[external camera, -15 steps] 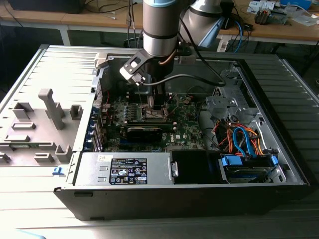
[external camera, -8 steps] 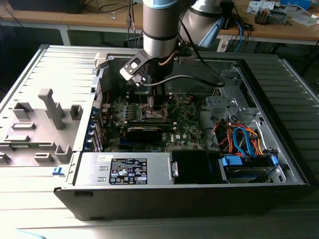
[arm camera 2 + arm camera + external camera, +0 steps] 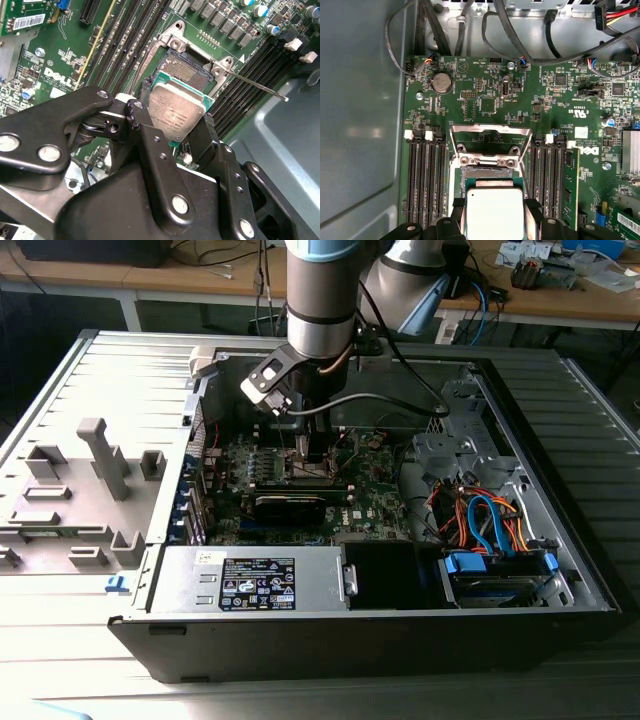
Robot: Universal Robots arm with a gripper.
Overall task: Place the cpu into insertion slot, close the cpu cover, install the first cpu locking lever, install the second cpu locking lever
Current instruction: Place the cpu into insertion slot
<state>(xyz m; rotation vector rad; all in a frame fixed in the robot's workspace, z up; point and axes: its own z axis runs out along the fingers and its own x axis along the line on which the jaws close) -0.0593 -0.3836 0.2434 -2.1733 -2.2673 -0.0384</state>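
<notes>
Holding the small flat square cpu (image 3: 494,216), silvery-grey metal face up: my black two-fingered end effector (image 3: 177,107) is clenched on two opposite edges of it, down inside the open dark computer case (image 3: 350,645).

The chip hangs over the square insertion slot (image 3: 186,67), the socket with a dark pin field and silvery rim set in the green circuit board (image 3: 485,100). Part of that pin field shows bare beyond the chip's far edge, so I judge it isn't seated. Whether it is touching the socket or just above it, I can't tell.

The thin silvery cpu cover frame (image 3: 490,134) stands swung open beyond the socket. A thin metal locking lever rod (image 3: 255,86) juts out to one side, unlatched.

Risks now: in the second wrist view the chip looks offset and slightly tilted against the socket. Going down like this could land a corner on the pins and bend them. A slack grip would drop it crooked. My fingers (image 3: 534,212) sit close beside the long black memory slots (image 3: 422,175) and could snag there.
</notes>
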